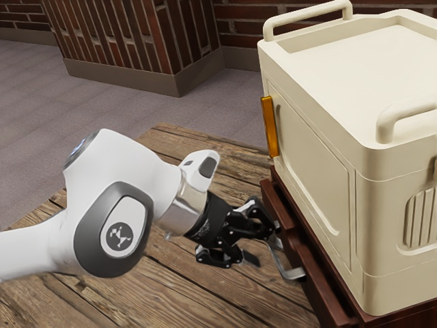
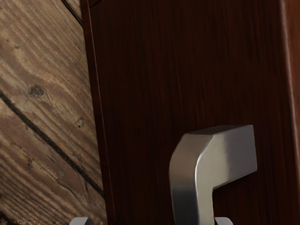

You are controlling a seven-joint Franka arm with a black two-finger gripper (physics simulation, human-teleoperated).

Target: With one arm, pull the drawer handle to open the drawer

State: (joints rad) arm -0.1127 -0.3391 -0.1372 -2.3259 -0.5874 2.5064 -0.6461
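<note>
Planks [image 1: 171, 290] below, the pincer [image 1: 265, 247] gapes, perhaps touching the handle [image 1: 293, 275]; a cream box [image 1: 307, 164] tops the cabinet [image 1: 315, 290].

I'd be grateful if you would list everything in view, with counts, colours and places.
Table: one, brown wood, beneath the cabinet and arm
Cabinet: one, dark reddish brown, on the table
Drawer handle: one, silver, on the cabinet's front
Box: one, cream, on top of the cabinet
Carrying bars: two, cream, on the box's top edges
Small bar: one, orange, on the box's side
Brickwork: reddish brown, count unclear, background
Floor: one, greyish purple, beyond the table
Robot arm: one, white and grey, from the exterior view's left
Gripper: one, black, open at the drawer handle
</note>
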